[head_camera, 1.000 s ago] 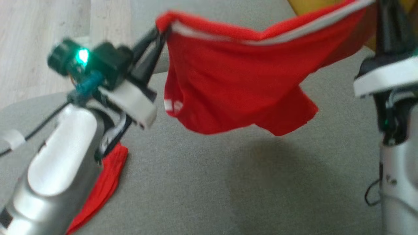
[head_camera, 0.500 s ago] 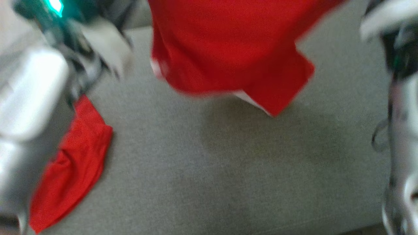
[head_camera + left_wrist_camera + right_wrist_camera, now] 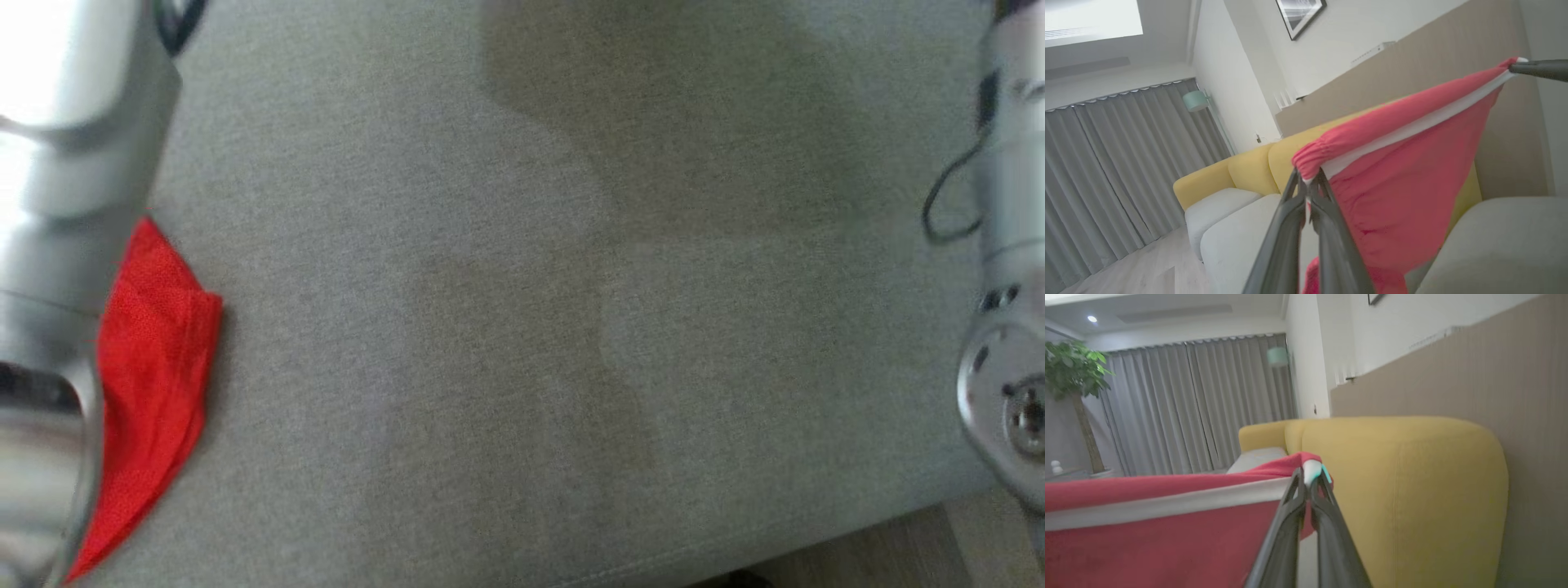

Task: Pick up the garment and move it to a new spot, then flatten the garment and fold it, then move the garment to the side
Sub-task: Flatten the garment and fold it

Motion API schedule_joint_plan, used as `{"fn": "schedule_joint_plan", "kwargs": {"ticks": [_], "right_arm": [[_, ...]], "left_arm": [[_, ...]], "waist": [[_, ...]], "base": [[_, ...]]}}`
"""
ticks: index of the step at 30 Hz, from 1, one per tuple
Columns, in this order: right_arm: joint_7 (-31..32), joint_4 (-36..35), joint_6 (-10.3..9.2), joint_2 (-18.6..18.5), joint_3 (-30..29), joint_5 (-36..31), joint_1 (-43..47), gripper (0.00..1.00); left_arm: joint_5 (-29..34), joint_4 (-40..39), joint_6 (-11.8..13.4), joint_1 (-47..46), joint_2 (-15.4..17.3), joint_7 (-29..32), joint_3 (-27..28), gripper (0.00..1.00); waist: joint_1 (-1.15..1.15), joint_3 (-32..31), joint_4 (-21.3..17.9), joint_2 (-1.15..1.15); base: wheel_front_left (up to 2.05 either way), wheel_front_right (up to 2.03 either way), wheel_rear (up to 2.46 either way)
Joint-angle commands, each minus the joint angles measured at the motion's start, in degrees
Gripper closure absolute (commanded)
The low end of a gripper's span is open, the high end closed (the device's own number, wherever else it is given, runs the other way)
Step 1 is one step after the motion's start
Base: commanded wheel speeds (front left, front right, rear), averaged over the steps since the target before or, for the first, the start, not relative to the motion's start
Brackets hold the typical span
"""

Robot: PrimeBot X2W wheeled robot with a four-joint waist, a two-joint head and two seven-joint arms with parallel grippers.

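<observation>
The garment (image 3: 1412,171) is red with a white band along its top edge, and it hangs stretched in the air between my two grippers. In the left wrist view my left gripper (image 3: 1308,181) is shut on one gathered corner of that edge. The right arm's fingers (image 3: 1541,68) pinch the far corner at the upper right. In the right wrist view my right gripper (image 3: 1308,473) is shut on that corner of the garment (image 3: 1167,539), which runs off to the left. The head view shows my pale left forearm (image 3: 57,163) and right forearm (image 3: 1008,269).
Below lies a grey seat cushion (image 3: 531,327), its front edge (image 3: 735,551) near wooden floor (image 3: 939,547). Another red cloth (image 3: 155,367) lies flat at the cushion's left, partly under my left forearm. A yellow sofa back (image 3: 1412,490) stands close behind.
The head camera has swung down toward the cushion's front edge. The hanging garment and both grippers have passed out of the top of its picture. Both grips held.
</observation>
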Motion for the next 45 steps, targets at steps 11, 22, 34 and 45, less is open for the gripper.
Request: {"fn": "schedule_joint_plan", "kwargs": {"ticks": [11, 22, 34, 45], "right_arm": [[0.5, 12.8, -0.04, -2.8, 6.7, -1.6, 11.5, 1.0], [8.6, 19.0, -0.04, -8.0, 17.4, 3.9, 21.8, 1.0], [11.0, 12.4, -0.04, -14.4, 21.9, 16.4, 36.0, 1.0], [13.8, -1.1, -0.04, -16.8, 16.8, 20.8, 44.1, 1.0]], "left_arm": [[-0.1, 0.2, -0.4, 14.1, 4.3, -3.6, -16.8, 1.0], [-5.0, -6.6, 0.7, 28.7, 8.2, -3.9, -25.9, 1.0], [-7.9, -17.8, 7.1, 41.9, 8.1, -0.6, -28.3, 1.0], [-9.4, -29.0, 12.5, 45.9, 9.9, 3.9, -28.0, 1.0]], "waist": [[-0.01, -2.1, 1.3, 0.0], [-0.01, -10.0, 0.8, 0.0], [-0.01, -19.0, 0.3, 0.0], [-0.01, -17.6, 1.6, 0.0]], "base": [[0.0, 0.0, 0.0], [0.0, 0.0, 0.0], [0.0, 0.0, 0.0], [0.0, 0.0, 0.0]]}}
